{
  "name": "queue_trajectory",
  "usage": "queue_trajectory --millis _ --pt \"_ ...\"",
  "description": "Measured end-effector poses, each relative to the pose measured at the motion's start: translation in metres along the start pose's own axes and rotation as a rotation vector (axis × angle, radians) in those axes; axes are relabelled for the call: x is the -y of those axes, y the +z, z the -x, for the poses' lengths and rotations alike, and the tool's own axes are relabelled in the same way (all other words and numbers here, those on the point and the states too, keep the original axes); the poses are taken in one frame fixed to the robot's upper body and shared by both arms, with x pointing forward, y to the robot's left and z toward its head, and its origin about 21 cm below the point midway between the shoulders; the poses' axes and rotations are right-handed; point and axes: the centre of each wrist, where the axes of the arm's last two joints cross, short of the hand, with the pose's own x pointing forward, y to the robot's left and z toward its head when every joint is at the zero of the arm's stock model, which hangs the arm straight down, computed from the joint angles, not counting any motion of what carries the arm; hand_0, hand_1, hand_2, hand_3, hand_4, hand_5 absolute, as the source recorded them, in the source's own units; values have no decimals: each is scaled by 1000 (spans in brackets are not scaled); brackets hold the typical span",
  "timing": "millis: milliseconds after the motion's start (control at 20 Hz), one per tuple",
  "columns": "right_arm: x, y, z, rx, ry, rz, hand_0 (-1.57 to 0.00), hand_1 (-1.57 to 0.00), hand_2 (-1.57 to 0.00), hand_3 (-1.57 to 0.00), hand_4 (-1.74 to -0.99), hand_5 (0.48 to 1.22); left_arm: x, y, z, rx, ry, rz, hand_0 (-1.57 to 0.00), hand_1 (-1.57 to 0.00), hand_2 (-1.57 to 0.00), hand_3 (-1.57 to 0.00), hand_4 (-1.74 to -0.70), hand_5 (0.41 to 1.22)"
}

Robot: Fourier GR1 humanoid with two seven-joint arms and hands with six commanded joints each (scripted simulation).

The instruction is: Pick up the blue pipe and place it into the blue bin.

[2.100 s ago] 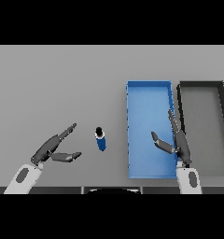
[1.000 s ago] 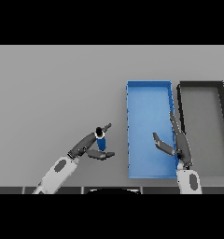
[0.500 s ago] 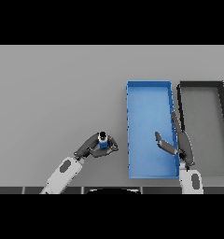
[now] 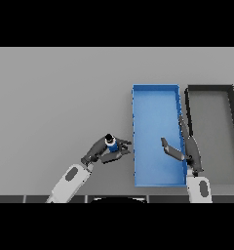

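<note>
A plain grey surface (image 4: 60,93) fills most of the head view, matte and even in tone, with no pattern, seam or marking on it. Nothing of a room shows beyond it; the surface runs to the limits of the scene on every side but the near one. No brand, label or writing can be read on anything here.

Two long rectangular trays lie on the right part of the surface, side by side with their long sides running away from the robot. The blue bin (image 4: 136,136) is the nearer to the middle, a bright blue tray with low walls. Just beside it on the right sits a dark grey bin (image 4: 232,122) of similar shape, its far corner reaching toward the view's right edge.

The blue pipe (image 4: 112,143) is a short blue cylinder with a dark end cap, and it sits just left of the blue bin's left wall, outside the bin. The left robot hand (image 4: 102,151) comes in from the lower left on a white and grey arm and is closed around the pipe, dark fingers and thumb curled on either side of it.

The right robot hand (image 4: 186,146) rises from the lower edge over the blue bin's right wall, its fingers straight and spread, thumb pointing left above the bin's floor, holding nothing.
</note>
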Motion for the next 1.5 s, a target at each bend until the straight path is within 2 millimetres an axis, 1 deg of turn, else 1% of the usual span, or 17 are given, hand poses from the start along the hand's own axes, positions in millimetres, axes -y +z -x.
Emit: queue_trajectory --millis 100,150,250,300,450,550,700,800,900,1000,1100,1150,1250,1300,1400,1450,1500 --pt "1 -2 -2 3 16 0 1 1 1 1 -1204 640 2 -6 -14 30 0 13 -1544 -1548 -1551 -1550 -1466 1212" --pt "2 2 -1 4 26 -2 1 1 1 1 -1194 642 2 -10 -20 28 1 20 -1549 -1553 -1555 -1554 -1466 1214" --pt "0 1 1 2 35 -2 1 1 1 1 -1176 643 -1 -16 -33 63 -16 54 -1557 -1559 -1561 -1560 -1466 1217" --pt "5 -1 2 -7 43 4 1 1 1 1 -1170 644 2 -20 -37 67 -8 68 -1560 -1562 -1563 -1563 -1466 1217" --pt "3 0 5 4 45 0 1 1 1 1 -1155 642 1 -22 -47 70 -21 95 -1565 -1566 -1567 -1567 -1467 1219" --pt "5 1 6 17 46 3 1 1 1 1 -1145 643 2 -22 -48 56 -30 97 -1567 -1568 -1568 -1568 -1466 1220" --pt "4 11 0 33 73 37 1 1 1 1 -1138 643 4 -22 -48 49 -30 105 -1569 -1569 -1570 -1570 -1466 1220" --pt "1 20 -6 34 97 71 1 1 1 1 -1188 643 5 -23 -46 42 -37 103 -1570 -1570 -1570 -1570 -1466 1220" --pt "-3 25 -12 18 116 103 1 1 -2 1 -1184 642 2 -22 -44 33 -40 103 -1570 -1570 -1570 -1570 -1467 1220" --pt "2 28 -22 55 119 114 1 -2 -41 1 -1195 648 6 -23 -44 37 -28 115 -1571 -1571 -1571 -1571 -1467 1221" --pt "2 26 -31 122 -35 34 1 -22 -89 -1 -1202 624 5 -24 -48 59 -30 120 -1571 -1571 -1571 -1571 -1467 1221" --pt "5 24 -43 157 -99 -38 1 -25 -106 -1 -1209 609 3 -23 -43 40 -31 115 -1571 -1571 -1571 -1571 -1467 1221" --pt "15 17 -63 167 -138 -166 1 -23 -118 -1 -1224 600 7 -25 -46 49 -28 121 -1571 -1571 -1571 -1571 -1467 1221" --pt "19 13 -74 178 -154 -221 1 -18 -117 0 -1228 588 5 -24 -45 53 -28 117 -1571 -1571 -1571 -1571 -1467 1221" --pt "19 -1 -101 200 -152 -350 1 -11 -106 0 -1247 568 4 -25 -50 49 -28 122 -1571 -1571 -1571 -1571 -1467 1221" --pt "18 -6 -110 204 -146 -396 1 -9 -104 0 -1255 560 5 -20 -45 41 -29 124 -1571 -1571 -1571 -1571 -1467 1221" --pt "15 -8 -119 212 -139 -437 1 -7 -99 0 -1261 560 5 -21 -47 40 -38 125 -1571 -1571 -1571 -1571 -1467 1221"
